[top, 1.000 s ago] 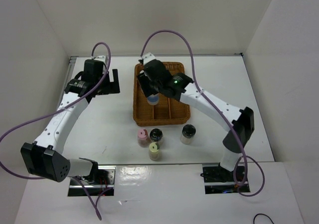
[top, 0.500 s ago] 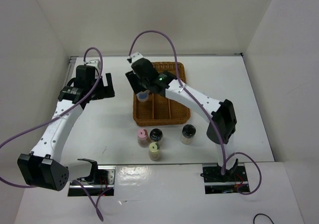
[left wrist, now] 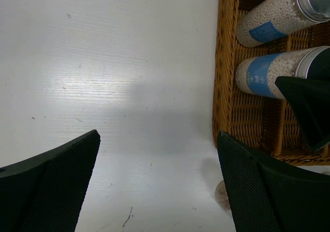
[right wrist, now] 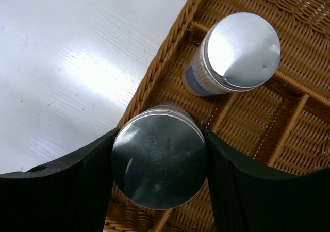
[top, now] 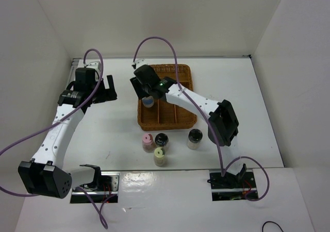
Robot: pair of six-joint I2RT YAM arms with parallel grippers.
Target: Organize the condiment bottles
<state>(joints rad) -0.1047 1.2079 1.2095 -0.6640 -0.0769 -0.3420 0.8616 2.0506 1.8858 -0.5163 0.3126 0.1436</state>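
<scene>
My right gripper (top: 148, 94) is shut on a silver-capped, blue-labelled bottle (right wrist: 159, 167) and holds it upright in the left column of the wicker basket (top: 180, 116). This bottle also shows in the top view (top: 148, 102). The second silver-capped bottle (right wrist: 240, 46) stands in the same column just beyond it. Both show in the left wrist view, the held one (left wrist: 268, 75) and the other (left wrist: 278, 23). The pink-capped bottle (top: 148, 142), a black-topped bottle (top: 161, 139), the yellow-capped bottle (top: 160, 157) and the other black-topped bottle (top: 194, 138) stand on the table before the basket. My left gripper (top: 107, 89) is open and empty, left of the basket.
White walls enclose the table on the left, back and right. The basket's left rim (left wrist: 226, 87) lies close to my left gripper's right finger (left wrist: 268, 191). The right arm's elbow (top: 223, 122) hangs over the table right of the basket.
My right gripper has carried the silver-capped bottle leftwards, from the basket's middle to its left column. My left gripper has drifted a little to the left.
</scene>
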